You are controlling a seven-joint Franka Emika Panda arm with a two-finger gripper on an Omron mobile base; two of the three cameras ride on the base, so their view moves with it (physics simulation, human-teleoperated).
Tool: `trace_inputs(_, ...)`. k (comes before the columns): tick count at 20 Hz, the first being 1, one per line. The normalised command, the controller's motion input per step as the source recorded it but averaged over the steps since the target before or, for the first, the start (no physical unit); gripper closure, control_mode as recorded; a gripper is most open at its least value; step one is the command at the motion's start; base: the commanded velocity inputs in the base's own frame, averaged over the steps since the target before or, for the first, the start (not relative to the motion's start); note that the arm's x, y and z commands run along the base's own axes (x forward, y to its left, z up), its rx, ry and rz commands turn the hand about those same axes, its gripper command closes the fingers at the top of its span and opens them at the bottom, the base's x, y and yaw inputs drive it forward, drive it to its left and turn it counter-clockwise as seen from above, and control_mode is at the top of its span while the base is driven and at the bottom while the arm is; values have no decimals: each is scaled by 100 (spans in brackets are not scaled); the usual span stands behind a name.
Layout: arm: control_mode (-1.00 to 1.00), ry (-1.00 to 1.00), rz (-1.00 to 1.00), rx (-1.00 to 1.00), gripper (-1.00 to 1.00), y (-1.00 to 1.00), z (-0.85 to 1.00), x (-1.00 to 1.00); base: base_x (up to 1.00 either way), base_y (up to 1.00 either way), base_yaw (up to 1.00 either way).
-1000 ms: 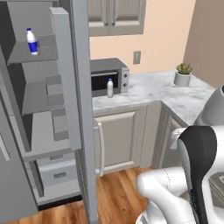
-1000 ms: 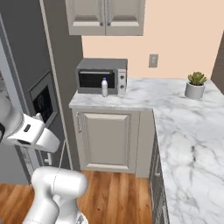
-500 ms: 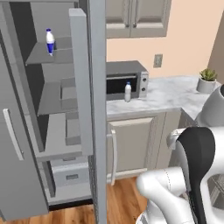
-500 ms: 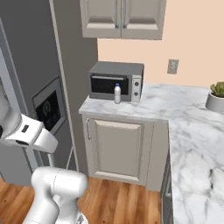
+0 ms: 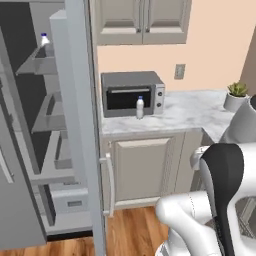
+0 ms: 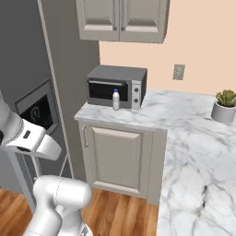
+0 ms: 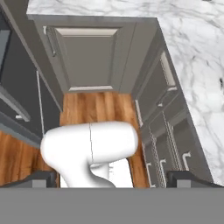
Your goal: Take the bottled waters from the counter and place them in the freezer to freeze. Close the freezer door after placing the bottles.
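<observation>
Freezer [image 5: 35,150] stands wide, grey inner shelves exposed; freezer door [image 5: 82,125] swung out toward the base, edge-on in the left base view, pale bar handle [image 5: 109,184] low on it. Freezer door's outer face, with the dark dispenser recess [image 6: 37,110], is seen in the right base view.

Marble surface [image 6: 184,124] runs in an L over beige cabinets [image 6: 117,156]. Toaster oven [image 6: 116,86] sits at the surface's freezer end, against the wall. Potted plant [image 6: 224,105] well apart, near the far corner.

Bottles:
- One bottled water [image 5: 140,107] upright on the surface, just in front of the toaster oven.
- Second bottled water [image 5: 44,40] upright on an upper freezer shelf.

Hand [image 7: 112,179]: fingertips [image 7: 39,178] sit at the bottom corners of the hand view, jaws spread to full width, nothing between them, touching nothing. It looks down at wood floor [image 7: 96,109] and cabinet fronts, clear of both bottles.
</observation>
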Motion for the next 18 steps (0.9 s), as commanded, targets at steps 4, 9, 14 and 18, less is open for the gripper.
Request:
trace_inputs(4, 100, 0, 0, 0, -100, 0, 0, 0, 0, -46, 0)
trace_inputs(9, 100, 0, 0, 0, -100, 0, 0, 0, 48, 0, -1)
trace_inputs(14, 100, 0, 0, 0, -100, 0, 0, 0, 64, 0, 0)
trace_inputs(18, 100, 0, 0, 0, -100, 0, 0, 0, 61, 0, 0)
